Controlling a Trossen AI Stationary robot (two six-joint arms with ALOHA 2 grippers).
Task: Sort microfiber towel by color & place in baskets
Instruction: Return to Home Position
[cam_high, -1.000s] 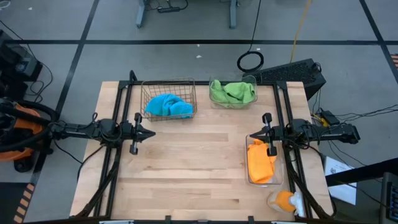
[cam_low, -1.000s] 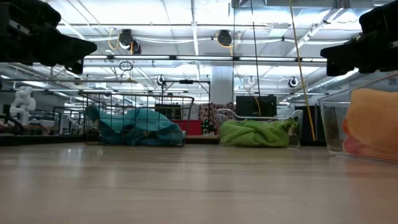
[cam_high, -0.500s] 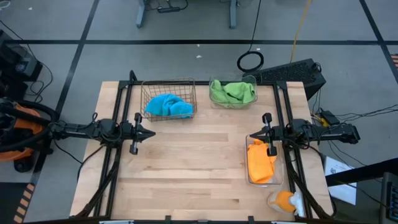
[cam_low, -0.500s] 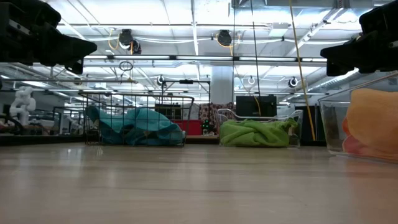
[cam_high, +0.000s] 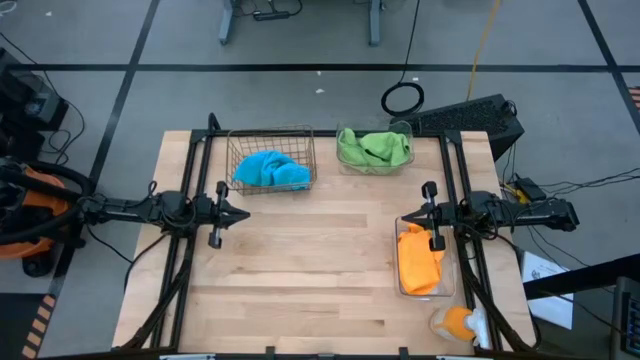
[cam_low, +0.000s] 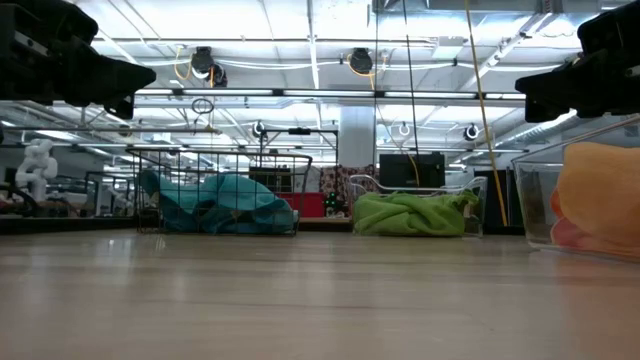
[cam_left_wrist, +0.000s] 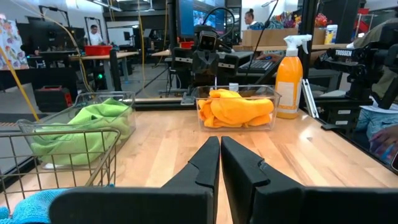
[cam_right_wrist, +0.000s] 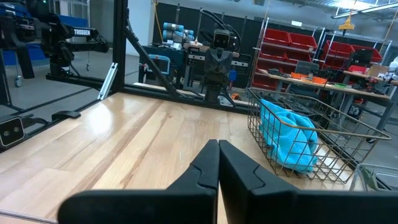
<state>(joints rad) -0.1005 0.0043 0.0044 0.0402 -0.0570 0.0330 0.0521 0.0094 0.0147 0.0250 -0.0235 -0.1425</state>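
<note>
Blue towel (cam_high: 270, 170): wire basket (cam_high: 270, 131). Green towel (cam_high: 375, 148): far bin (cam_high: 408, 129); orange towels (cam_high: 418, 262): near bin (cam_high: 424, 294). Left gripper (cam_high: 244, 214), right gripper (cam_high: 403, 222): closed, empty.

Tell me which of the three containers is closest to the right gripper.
The clear plastic bin of orange towels, right by the right gripper; the brown wire basket and green-towel bin stand farther away.

Your two arms are matte black all over; the left arm (cam_high: 130, 208) and the right arm (cam_high: 520, 212) match, each built of slim tubular links and blockier joints; each carries a short cross-rail (cam_high: 214, 236) with rounded end caps; on the left gripper (cam_left_wrist: 219, 138) and the right gripper (cam_right_wrist: 217, 143), your fingers (cam_left_wrist: 205, 163) are plain black wedges, broad at the root and tapering to thin tips.
</note>
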